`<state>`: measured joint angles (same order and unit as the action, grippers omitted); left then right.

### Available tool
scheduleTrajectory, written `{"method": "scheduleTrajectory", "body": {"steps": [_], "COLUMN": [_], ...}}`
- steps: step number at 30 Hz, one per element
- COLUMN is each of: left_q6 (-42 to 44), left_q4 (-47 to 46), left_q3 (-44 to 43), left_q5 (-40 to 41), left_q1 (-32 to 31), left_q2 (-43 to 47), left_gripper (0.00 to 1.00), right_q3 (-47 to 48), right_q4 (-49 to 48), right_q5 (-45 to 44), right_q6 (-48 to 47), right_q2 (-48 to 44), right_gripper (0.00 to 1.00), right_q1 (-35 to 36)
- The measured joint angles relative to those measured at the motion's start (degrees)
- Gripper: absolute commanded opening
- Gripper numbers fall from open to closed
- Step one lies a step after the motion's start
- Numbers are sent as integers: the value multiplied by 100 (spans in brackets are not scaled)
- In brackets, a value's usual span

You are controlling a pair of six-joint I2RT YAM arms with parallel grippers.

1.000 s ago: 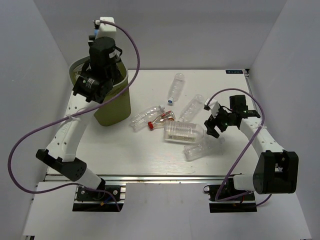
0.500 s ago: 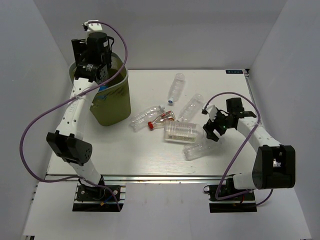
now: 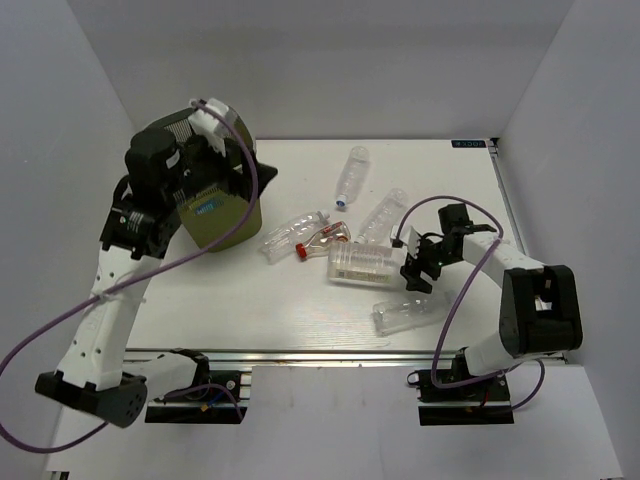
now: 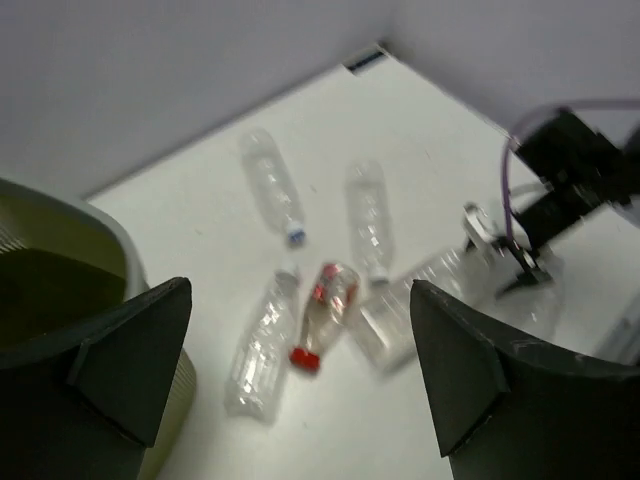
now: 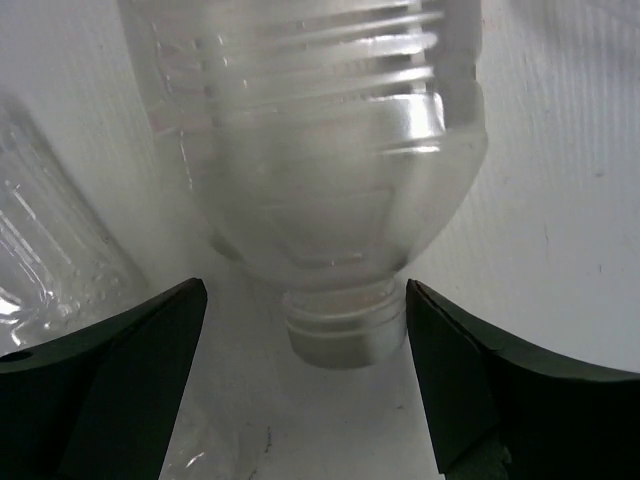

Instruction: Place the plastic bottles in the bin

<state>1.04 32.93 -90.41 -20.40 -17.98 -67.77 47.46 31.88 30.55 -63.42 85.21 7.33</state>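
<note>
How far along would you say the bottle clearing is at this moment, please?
Done: nothing can be confirmed, since the left arm hides most of the bin inside. In hand: nothing gripped; the right tool stands open around the capped neck of the larger bottle, and the left tool is open and empty by the bin. Left: six bottles lie on the table, the larger one included.
</note>
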Motion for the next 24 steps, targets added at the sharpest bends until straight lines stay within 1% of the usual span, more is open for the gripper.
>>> {"method": "scheduleTrajectory", "body": {"steps": [1, 4, 5, 6, 8, 9, 12, 16, 18, 20, 22, 24], "left_q6": [0, -15, -28, -52, -103, -142, -223, -372, -494, -669, -866, -1093], "left_q4": [-55, -81, -59, -50, -31, -46, -33, -83, -138, -188, -260, -391], "left_q3": [260, 1106, 1296, 1508, 1805, 1963, 2275, 2776, 3143, 3532, 3891, 4207], "left_q5": [-273, -857, -960, -1060, -1178, -1226, -1325, -1475, -1589, -1685, -1781, -1891], "left_q1": [-11, -22, -22, -22, -22, -22, -22, -28, -50, -103, -164, -245], "left_q2": [160, 518, 568, 597, 621, 640, 721, 911, 1008, 1054, 1088, 1139], "left_gripper": [100, 100, 100, 100, 100, 100, 100, 100, 100, 100, 100, 100], "right_q3": [0, 0, 0, 9, 63, 103, 138, 192, 514, 1141, 1976, 2914], "right_q4": [-22, -107, -122, -118, -46, -13, 66, 546, 944, 1202, 1132, 920], "right_q5": [22, 94, 136, 170, 278, 334, 343, 291, 332, 404, 474, 505], "right_q6": [-15, -85, -116, -190, -269, -293, -442, -645, -643, -369, 118, 713], "right_q2": [50, 138, 186, 264, 407, 452, 393, -162, -579, -887, -1043, -1001], "right_gripper": [83, 61, 52, 32, 20, 11, 0, 0, 0, 0, 0, 0], "right_q1": [46, 155, 181, 203, 221, 219, 212, 188, 177, 179, 210, 267]}}
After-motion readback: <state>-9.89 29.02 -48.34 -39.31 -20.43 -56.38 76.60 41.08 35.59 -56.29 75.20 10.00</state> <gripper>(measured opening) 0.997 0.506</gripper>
